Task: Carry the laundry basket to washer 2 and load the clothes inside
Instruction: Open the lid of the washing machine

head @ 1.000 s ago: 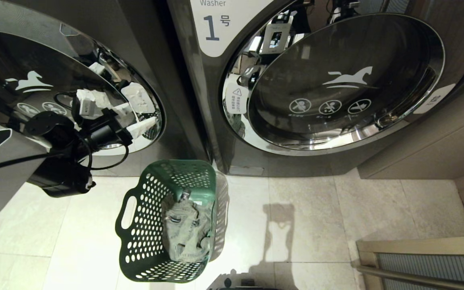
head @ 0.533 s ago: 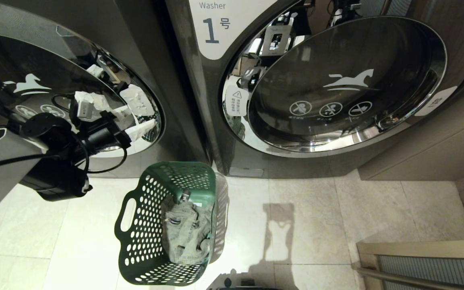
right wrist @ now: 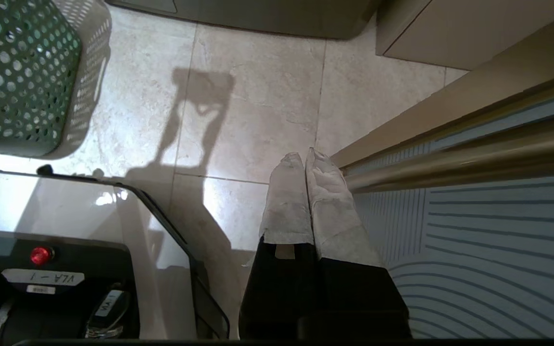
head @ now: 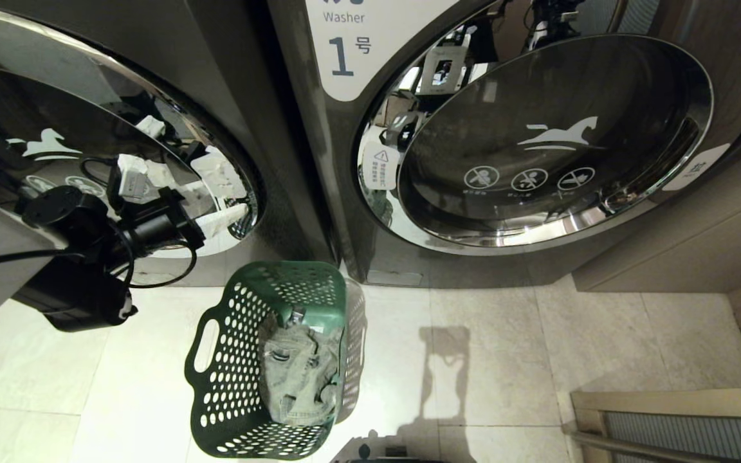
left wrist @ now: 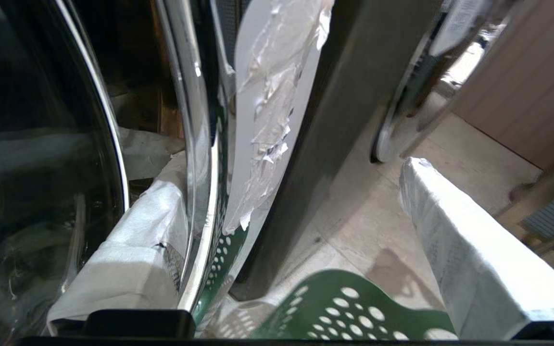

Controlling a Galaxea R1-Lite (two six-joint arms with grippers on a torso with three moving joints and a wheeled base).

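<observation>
The dark green perforated laundry basket [head: 229, 379] stands on the floor tiles before the gap between two washers. The pale grey-green clothes [head: 300, 373] lie inside it. Washer 2 [head: 87, 116] is the machine on the left, showing its chrome-ringed glass door; its number label is out of view. My left gripper [head: 219, 206] is open at the right edge of that door. In the left wrist view the left gripper [left wrist: 294, 166] straddles the chrome rim, with the basket's rim [left wrist: 354, 312] below. My right gripper [right wrist: 306, 161] hangs shut and empty over the floor.
Washer 1 [head: 538, 141] stands right of the basket with its door shut. A beige cabinet [head: 698, 244] and a railed step [head: 666, 424] fill the right side. My own base [right wrist: 65, 269] sits just behind the basket [right wrist: 12, 72].
The whole head view has slid slightly downward, so the camera moved. My left forearm has drawn back to the left while the open gripper stays at the door's rim.
</observation>
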